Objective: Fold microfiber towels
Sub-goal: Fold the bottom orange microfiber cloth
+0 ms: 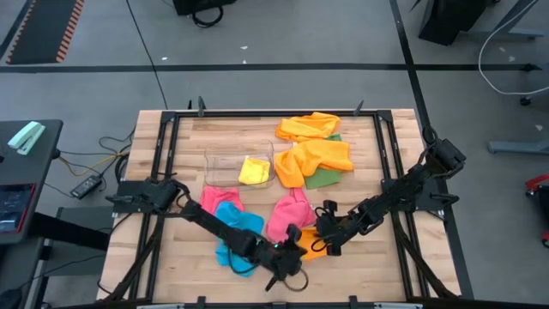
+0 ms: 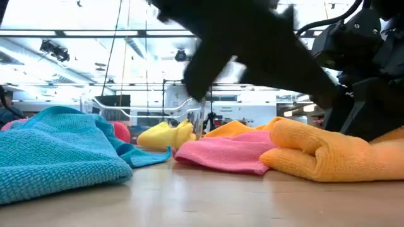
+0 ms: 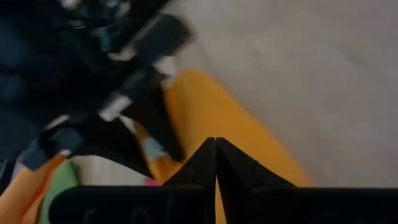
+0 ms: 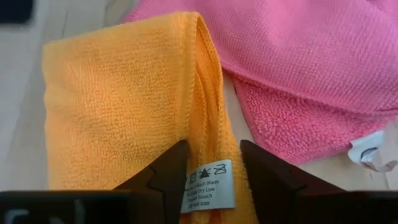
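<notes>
Crowding the folded orange towel [image 4: 118, 99]: pink towel [image 4: 311, 68]; right gripper [image 4: 214, 165] straddles its edge, left gripper [image 3: 216, 163] pinched closed.

Grey floor [image 1: 283, 34] with dark tape lines, black side table [image 1: 26, 184], bright ceiling lights [image 2: 76, 25]

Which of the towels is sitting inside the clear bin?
The yellow towel. It lies bunched inside the clear plastic bin near the table's middle, while the orange, pink, blue and green towels all lie loose on the wooden tabletop outside it.
</notes>
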{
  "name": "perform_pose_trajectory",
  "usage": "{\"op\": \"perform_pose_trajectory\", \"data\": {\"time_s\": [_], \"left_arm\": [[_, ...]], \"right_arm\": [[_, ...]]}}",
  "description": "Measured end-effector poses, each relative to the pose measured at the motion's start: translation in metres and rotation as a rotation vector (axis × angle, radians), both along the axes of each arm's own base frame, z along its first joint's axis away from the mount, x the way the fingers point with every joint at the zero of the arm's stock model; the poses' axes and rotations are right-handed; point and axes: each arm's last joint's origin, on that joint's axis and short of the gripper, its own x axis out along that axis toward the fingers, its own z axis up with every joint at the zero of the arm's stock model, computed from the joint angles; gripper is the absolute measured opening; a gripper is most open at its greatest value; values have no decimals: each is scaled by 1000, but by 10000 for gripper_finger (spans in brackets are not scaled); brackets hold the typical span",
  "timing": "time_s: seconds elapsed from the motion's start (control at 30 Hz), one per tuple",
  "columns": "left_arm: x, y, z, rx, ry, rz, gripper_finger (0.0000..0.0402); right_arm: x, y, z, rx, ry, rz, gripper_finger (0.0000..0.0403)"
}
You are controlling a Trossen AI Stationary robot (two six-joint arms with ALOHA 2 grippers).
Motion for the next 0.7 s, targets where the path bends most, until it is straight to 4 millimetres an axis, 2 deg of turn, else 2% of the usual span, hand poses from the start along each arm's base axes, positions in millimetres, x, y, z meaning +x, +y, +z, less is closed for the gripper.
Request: {"op": "perform_pose_trajectory", "data": {"time_s": [0.17, 0.27, 0.4, 0.5, 0.7], "left_arm": [[11, 28, -7, -54, 31, 93, 37], [10, 35, -13, -120, 114, 79, 49], [5, 33, -19, -192, 205, 75, 54], [1, 26, -19, -198, 208, 65, 49], [-2, 19, -19, -176, 211, 45, 37]], "right_arm": [[0, 1, 0, -1, -6, 7, 157], [0, 1, 0, -3, -7, 14, 157], [1, 1, 1, -1, -8, 27, 157], [3, 3, 5, 13, -15, 44, 157], [0, 12, 36, 37, -50, 92, 157]]}}
